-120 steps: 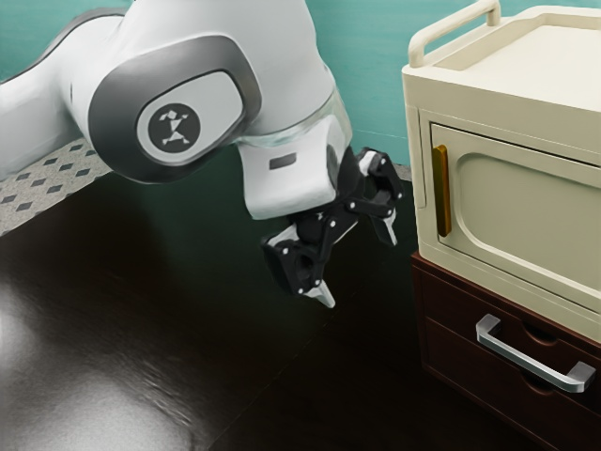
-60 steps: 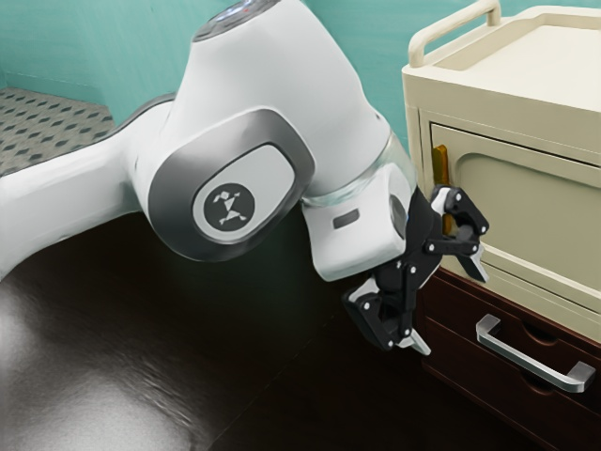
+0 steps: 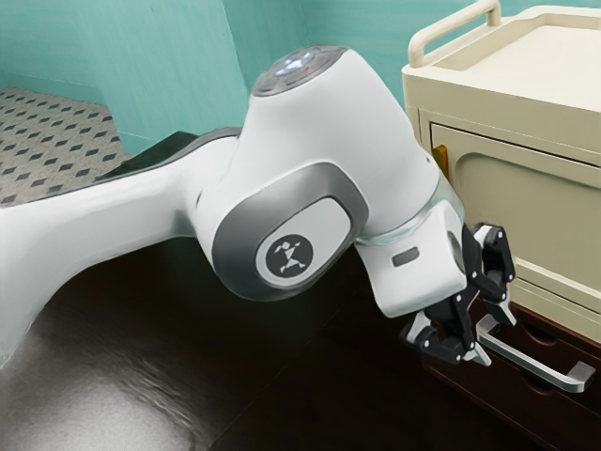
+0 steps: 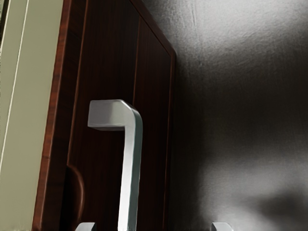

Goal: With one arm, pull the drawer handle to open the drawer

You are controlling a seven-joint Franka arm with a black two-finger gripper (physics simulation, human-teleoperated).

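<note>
Facing the hand, the handle shows the exterior view 2 ends.

The place looked like a room in a home, with teal walls and diamond-patterned flooring far left, a cream cabinet right.

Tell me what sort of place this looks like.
Possibly a clinic or hospital room, though that's a guess: boxy cream cabinet with a raised cream rail on top, plain teal walls, and pale grey floor patterned with dark diamonds.
</note>
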